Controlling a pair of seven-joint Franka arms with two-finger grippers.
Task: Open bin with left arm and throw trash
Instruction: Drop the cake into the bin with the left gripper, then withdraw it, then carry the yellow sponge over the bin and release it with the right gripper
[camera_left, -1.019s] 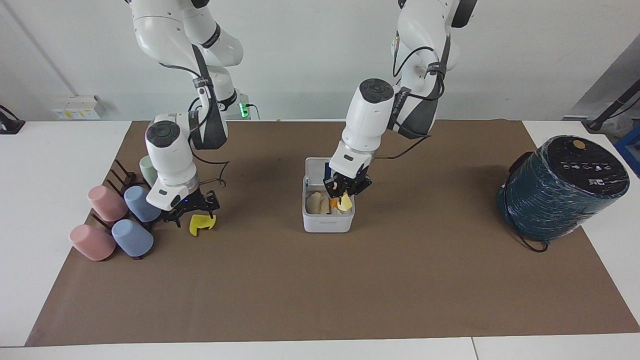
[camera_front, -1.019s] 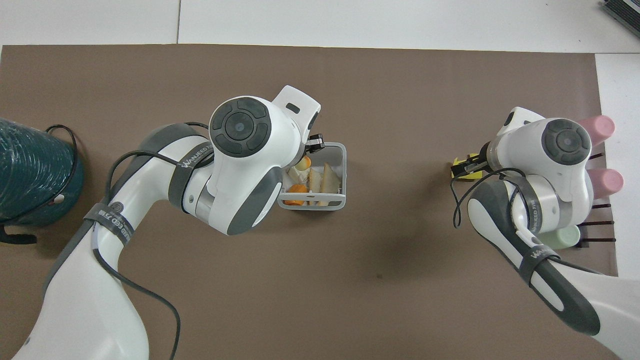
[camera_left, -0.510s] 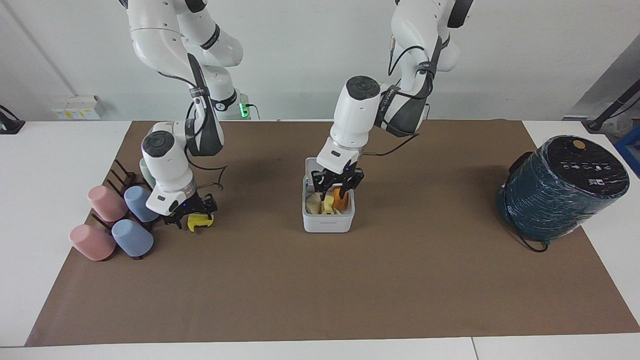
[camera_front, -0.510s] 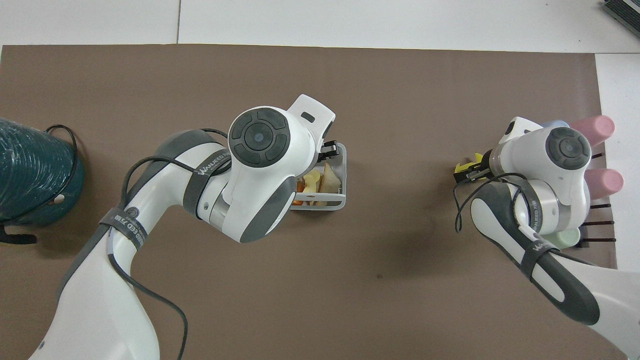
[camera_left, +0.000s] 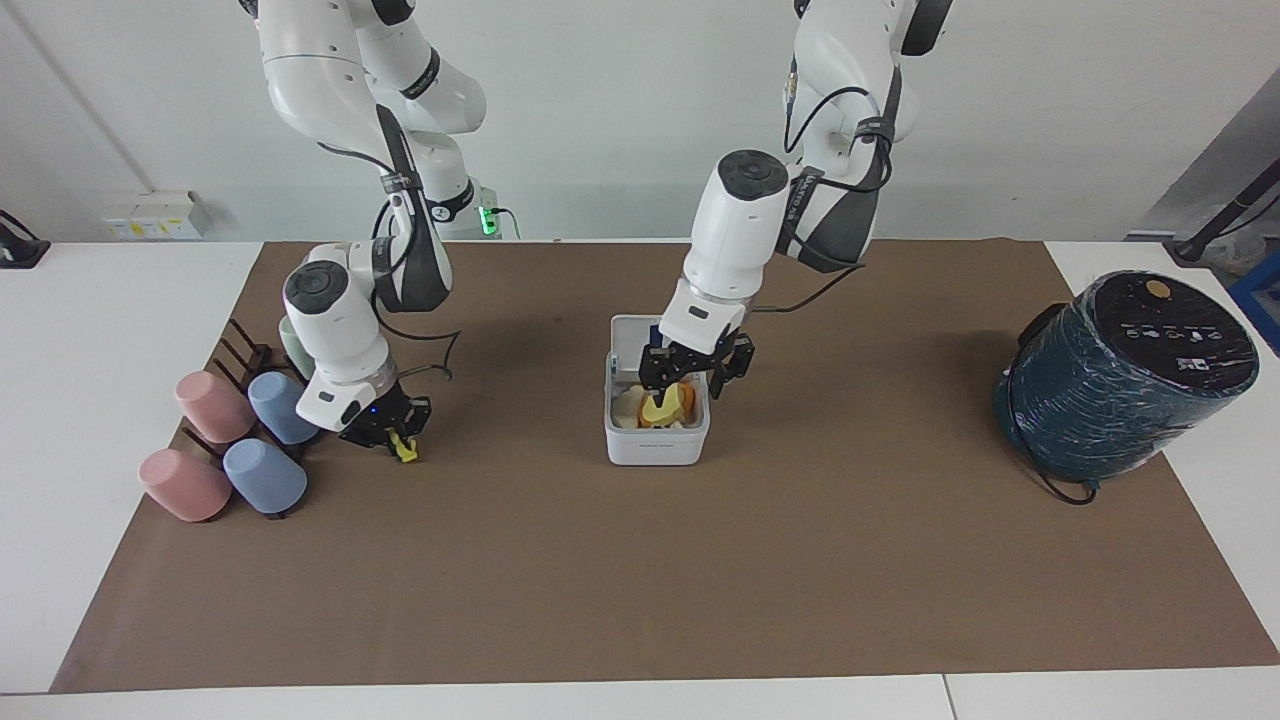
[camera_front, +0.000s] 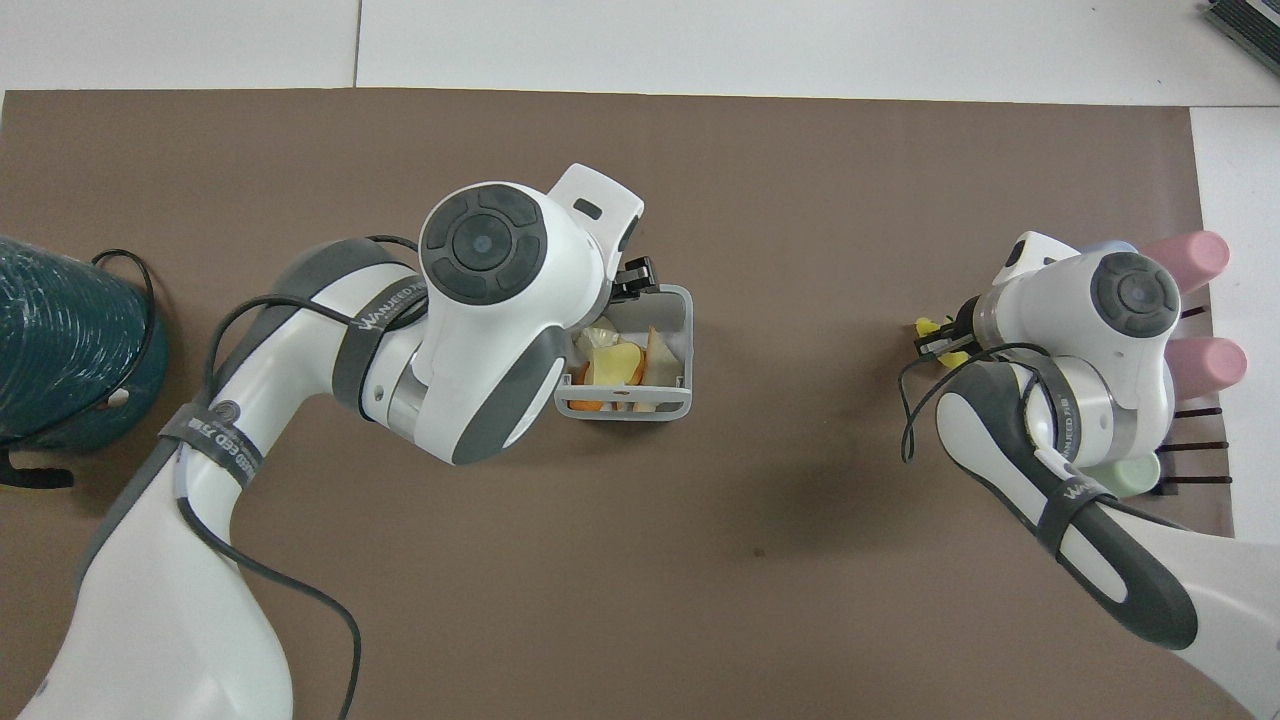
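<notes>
**Over the open bin, one pincer spread; the other clamped on a scrap**

Beside the pastel cups (camera_left: 240, 440), the right pincer (camera_left: 398, 437) is clamped on the curled yellow scrap (camera_left: 405, 450) at the surface (camera_left: 640, 580). Mid-surface, the left pincer (camera_left: 690, 375) hangs spread over the open bin (camera_left: 656, 445), bread and yellow block (camera_left: 662, 408) inside. Toward the left arm's end stands a teal cylinder (camera_left: 1120, 375).

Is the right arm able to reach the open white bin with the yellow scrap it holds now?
Probably not yet: the left gripper, open, hangs over the bin, covering part of its mouth. The right gripper is shut on the yellow scrap beside the cups.
</notes>
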